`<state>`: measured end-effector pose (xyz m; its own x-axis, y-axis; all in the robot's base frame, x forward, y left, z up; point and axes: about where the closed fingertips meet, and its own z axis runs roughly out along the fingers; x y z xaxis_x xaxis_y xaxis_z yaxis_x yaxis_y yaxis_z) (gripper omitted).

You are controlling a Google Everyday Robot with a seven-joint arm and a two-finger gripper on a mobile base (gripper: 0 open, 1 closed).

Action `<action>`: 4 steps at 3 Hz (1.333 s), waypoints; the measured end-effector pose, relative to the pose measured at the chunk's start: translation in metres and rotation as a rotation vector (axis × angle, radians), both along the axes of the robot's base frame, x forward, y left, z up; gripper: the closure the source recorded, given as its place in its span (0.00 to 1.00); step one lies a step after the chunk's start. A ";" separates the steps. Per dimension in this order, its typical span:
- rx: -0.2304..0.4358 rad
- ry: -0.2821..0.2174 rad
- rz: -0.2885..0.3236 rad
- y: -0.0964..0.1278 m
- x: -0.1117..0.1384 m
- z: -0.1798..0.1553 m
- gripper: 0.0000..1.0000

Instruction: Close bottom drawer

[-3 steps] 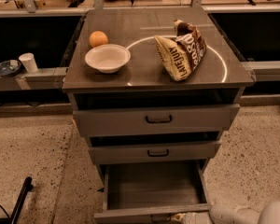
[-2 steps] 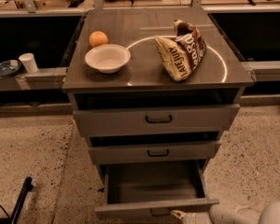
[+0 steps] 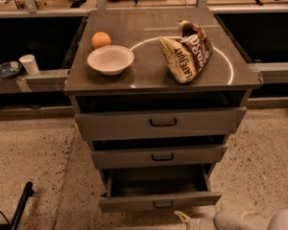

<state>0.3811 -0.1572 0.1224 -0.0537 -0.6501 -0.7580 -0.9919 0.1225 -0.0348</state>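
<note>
Speckled floor [image 3: 33,157], grey cabinet [image 3: 149,75] mid-frame. Its bottom drawer [image 3: 158,201] is pulled out with the tray exposed; closing not done. The end effector [image 3: 183,217] sits just below the drawer front at the frame's bottom edge. Cannot tell its opening.

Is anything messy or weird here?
The bottom drawer sticks out furthest, its tray showing. The chip bag on top lies crumpled on its side. The gripper is low down, right by the drawer's front.
</note>
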 end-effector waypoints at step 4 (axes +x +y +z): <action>-0.045 -0.206 -0.096 -0.027 0.117 -0.033 1.00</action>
<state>0.4983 -0.1845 0.0892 0.0362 -0.6826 -0.7299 -0.9471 0.2096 -0.2430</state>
